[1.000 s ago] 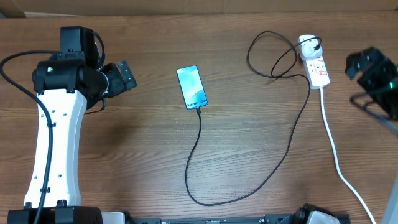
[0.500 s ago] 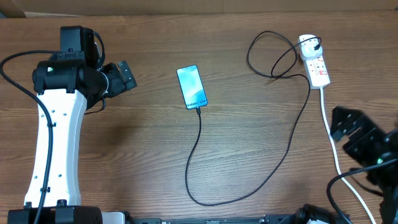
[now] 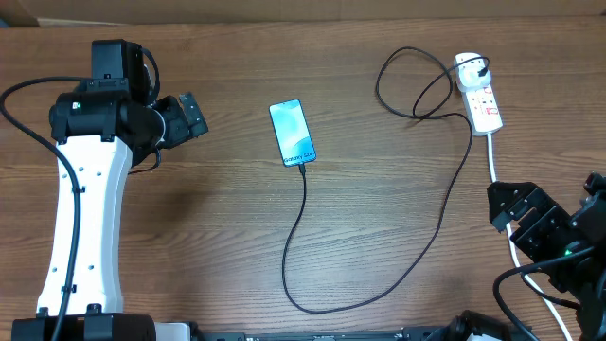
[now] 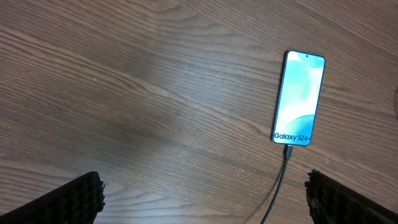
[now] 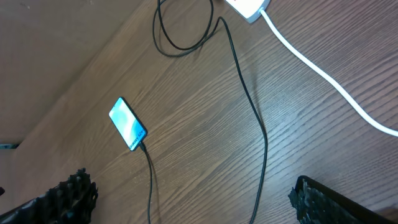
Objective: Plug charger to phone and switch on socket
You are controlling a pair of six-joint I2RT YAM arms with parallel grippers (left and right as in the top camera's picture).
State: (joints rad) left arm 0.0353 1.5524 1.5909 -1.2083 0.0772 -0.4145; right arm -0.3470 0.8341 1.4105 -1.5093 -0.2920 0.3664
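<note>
On table | phone w/ charger tip in port | plug in socket

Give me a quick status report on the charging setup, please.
Left gripper open, empty; right gripper open, empty. Charger joins phone to socket, tip at phone's port. Socket switch unreadable. Nothing blocking.

We hold our left gripper at ten o'clock, jaws spread wide and empty; our right gripper hangs near three o'clock, likewise spread.
</note>
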